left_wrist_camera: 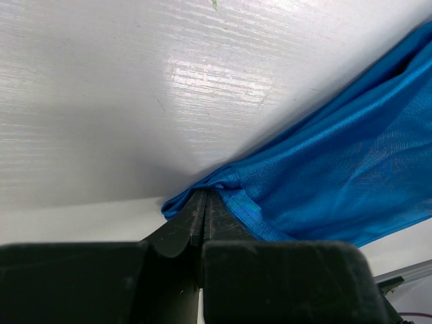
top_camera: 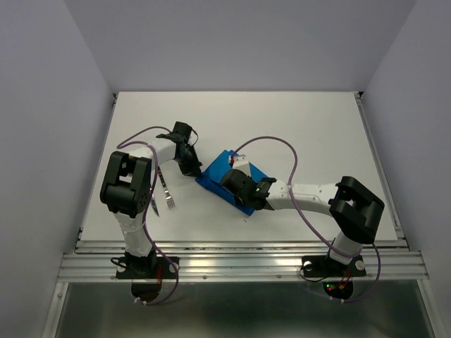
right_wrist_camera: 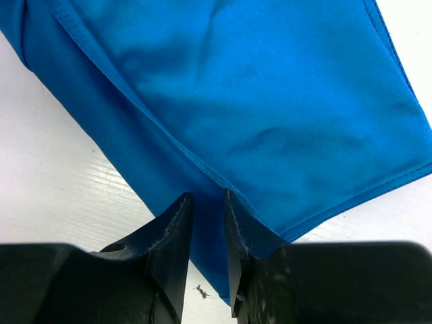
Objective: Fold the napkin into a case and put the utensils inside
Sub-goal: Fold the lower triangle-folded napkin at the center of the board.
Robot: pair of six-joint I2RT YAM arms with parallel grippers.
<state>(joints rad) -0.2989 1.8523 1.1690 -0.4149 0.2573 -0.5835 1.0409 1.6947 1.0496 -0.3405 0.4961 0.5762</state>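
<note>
1. Step, as I read it: mid-fold. The napkin is a folded blue slab, not yet a case.
2. Left gripper: fingers pressed together, pinching the napkin's corner right at the tips.
3. Right gripper: fingers slightly parted. The folded edge runs under the gap, and I see no clamp on it.
4. Fork and knife lie bare on the table, well apart from both sets of fingers.
5. Next, probably: right closes on that edge and carries it over while left lets go of the corner. Thin cloth could slip.
</note>
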